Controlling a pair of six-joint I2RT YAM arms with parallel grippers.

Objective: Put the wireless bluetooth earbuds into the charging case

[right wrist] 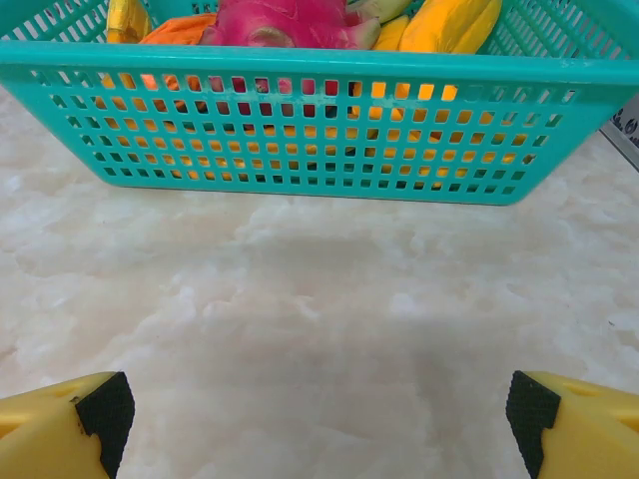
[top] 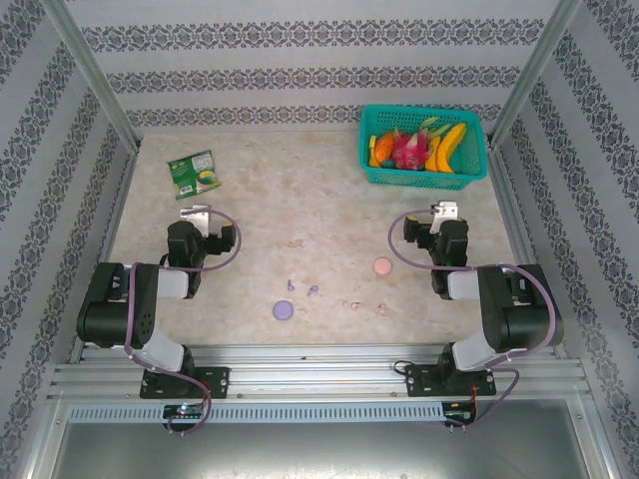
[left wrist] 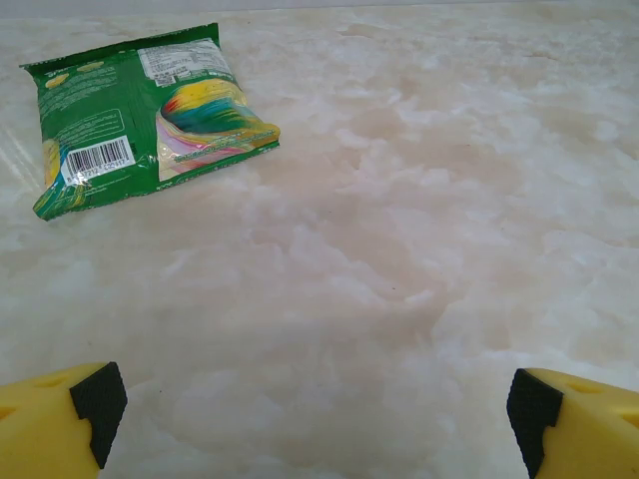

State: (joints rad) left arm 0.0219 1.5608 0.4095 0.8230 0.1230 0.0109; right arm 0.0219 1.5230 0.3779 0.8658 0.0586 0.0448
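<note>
Tiny pale lilac and pink earbuds [top: 313, 291] judged light, hard, slippery (pinch across the body); left gripper [left wrist: 319, 399] and right gripper [right wrist: 319, 404] gape wide, empty.

- The lilac earbuds [top: 312, 291] are tiny pale lilac bits lying loose on the bench [top: 300, 200], just beside the lilac disc [top: 284, 310] on its far side.
- The pink earbuds [top: 382, 309] are tiny pale pink bits scattered near the bench's front edge, a bit nearer than the pink disc [top: 381, 266] and apart from it.
- Honestly they're too small to tell shape or which way up.
</note>
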